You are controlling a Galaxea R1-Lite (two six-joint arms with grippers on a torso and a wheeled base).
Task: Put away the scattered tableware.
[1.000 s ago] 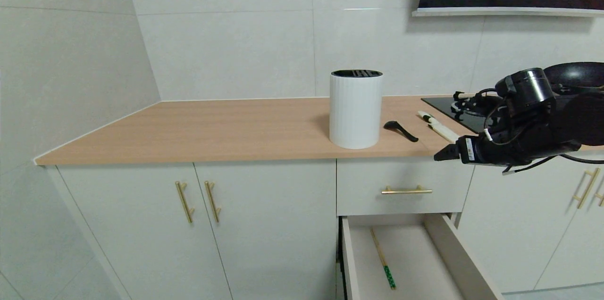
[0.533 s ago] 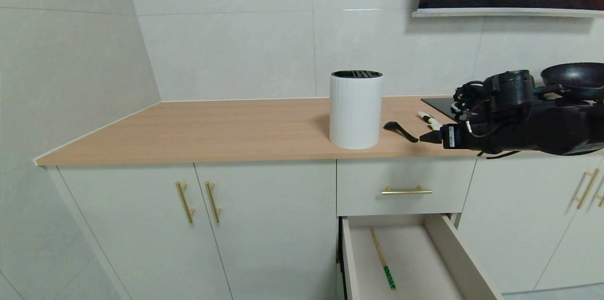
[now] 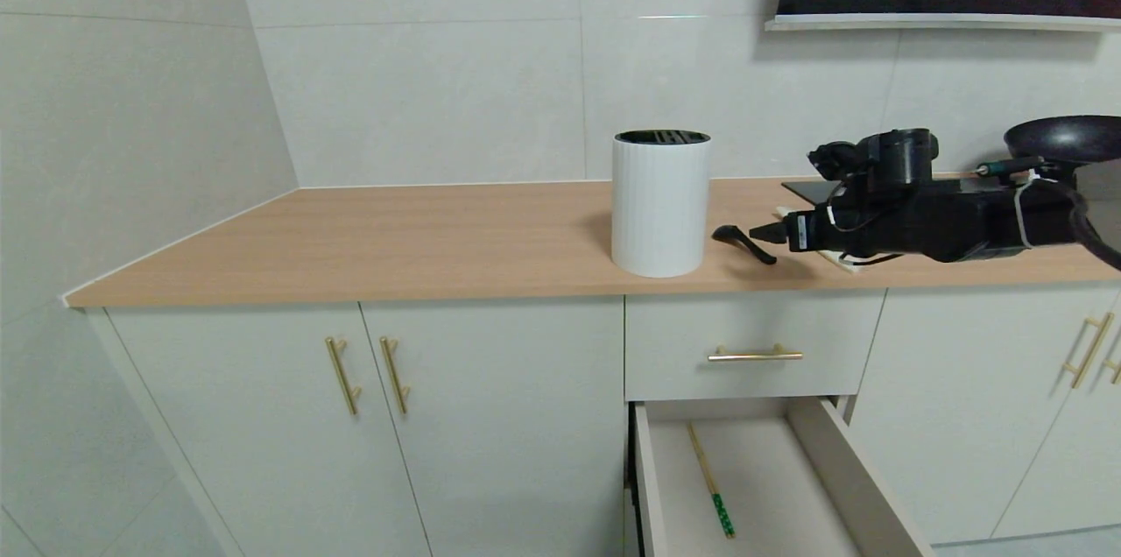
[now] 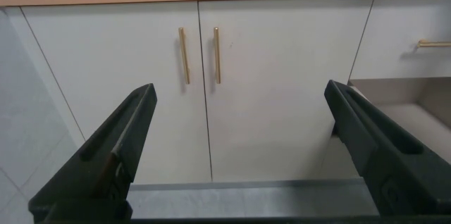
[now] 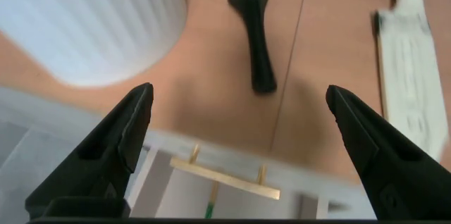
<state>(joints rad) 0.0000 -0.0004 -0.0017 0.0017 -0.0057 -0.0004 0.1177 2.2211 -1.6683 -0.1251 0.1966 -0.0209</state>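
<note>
- Right tool is wide open and holds nothing; it hangs low over the bench
- Spoon lies flat on the bench just beside the holder, bowl nearer the holder, handle running toward the front edge
- In the right wrist view, the handle end lies just ahead of the gap between the jaws; no contact is visible
- White utensil lies on the bench beyond the spoon, partly hidden by the arm
- Drawer below the bench is open, with chopsticks inside
- Left tool is open and empty, held low and facing the cupboard doors
- Step judged in hand: approach to the spoon, grasp not yet made
- Next move calls for lowering over the handle with the jaws square across it, closing, then carrying it to the open drawer; a thin handle lying flat may slip
</note>
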